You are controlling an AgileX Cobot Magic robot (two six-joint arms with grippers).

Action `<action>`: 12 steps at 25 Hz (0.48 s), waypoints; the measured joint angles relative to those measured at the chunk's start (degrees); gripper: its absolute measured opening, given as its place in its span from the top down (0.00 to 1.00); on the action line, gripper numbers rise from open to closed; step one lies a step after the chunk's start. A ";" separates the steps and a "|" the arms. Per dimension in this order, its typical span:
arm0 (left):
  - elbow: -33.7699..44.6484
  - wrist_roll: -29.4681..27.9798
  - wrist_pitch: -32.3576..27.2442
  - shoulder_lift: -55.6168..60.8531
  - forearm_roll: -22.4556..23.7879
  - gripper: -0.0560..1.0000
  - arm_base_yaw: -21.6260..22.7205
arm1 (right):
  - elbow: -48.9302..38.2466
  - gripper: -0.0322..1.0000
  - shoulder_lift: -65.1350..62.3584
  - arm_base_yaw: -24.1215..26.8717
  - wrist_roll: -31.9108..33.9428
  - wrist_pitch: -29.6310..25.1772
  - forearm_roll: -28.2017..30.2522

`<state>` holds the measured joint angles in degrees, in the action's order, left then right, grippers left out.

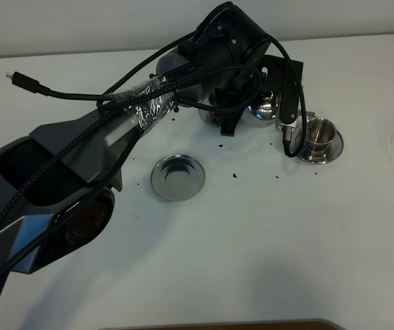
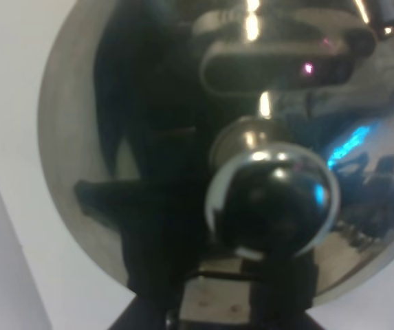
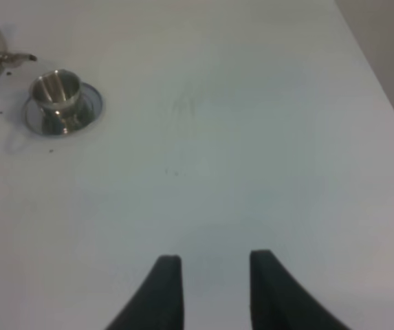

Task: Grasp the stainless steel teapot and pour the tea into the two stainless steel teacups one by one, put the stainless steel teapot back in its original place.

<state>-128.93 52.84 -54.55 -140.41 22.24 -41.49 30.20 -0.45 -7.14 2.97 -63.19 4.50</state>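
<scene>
From the lower left of the high view, the left arm [image 1: 80, 165] reaches up and across the white table [image 1: 252, 261], with a loose cable plug [image 1: 19, 80] lying off its far left side. Just right of the arm's elbow, the original place [image 1: 177, 177] sits bare, a round steel saucer with a sunken centre, and a few dark specks [image 1: 233, 174] dot the table near it. Further right, the arm's wrist covers most of the stainless steel teapot [image 1: 265, 108], which is off its saucer with its spout pointing towards the teacup [image 1: 319, 135] that stands on its own saucer at the right. The left wrist view is filled by the pot's mirrored lid and its round knob [image 2: 272, 206]. The left gripper [image 2: 224, 306] shows only as dark, blurred shapes at the pot's edge, so its hold cannot be told. The right gripper [image 3: 214, 260] hangs over bare table, well apart from the cup, its two dark fingers spread with nothing between them.
</scene>
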 joint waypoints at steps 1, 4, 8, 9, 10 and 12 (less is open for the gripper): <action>0.00 0.13 0.20 0.00 0.22 0.71 0.00 | 0.00 0.73 0.00 0.00 0.00 0.00 0.00; 0.00 1.50 0.54 0.00 0.69 0.71 -0.39 | 0.00 0.73 0.00 0.00 0.00 0.00 0.00; 0.00 3.16 1.37 0.00 0.99 0.71 -0.79 | 0.00 0.73 0.00 0.00 0.00 0.00 0.00; 0.00 3.27 1.50 0.00 1.57 0.71 -0.92 | 0.00 0.73 0.00 0.00 0.00 0.00 0.00; 0.00 3.34 1.49 -0.11 2.05 0.71 -0.98 | 0.00 0.73 0.00 0.00 0.00 0.00 0.00; 0.00 3.39 1.49 -0.39 2.91 0.71 -1.04 | 0.00 0.73 0.00 0.00 0.00 0.00 0.00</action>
<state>-128.93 56.23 -53.06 -140.80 25.14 -42.53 30.20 -0.45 -7.14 2.97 -63.19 4.50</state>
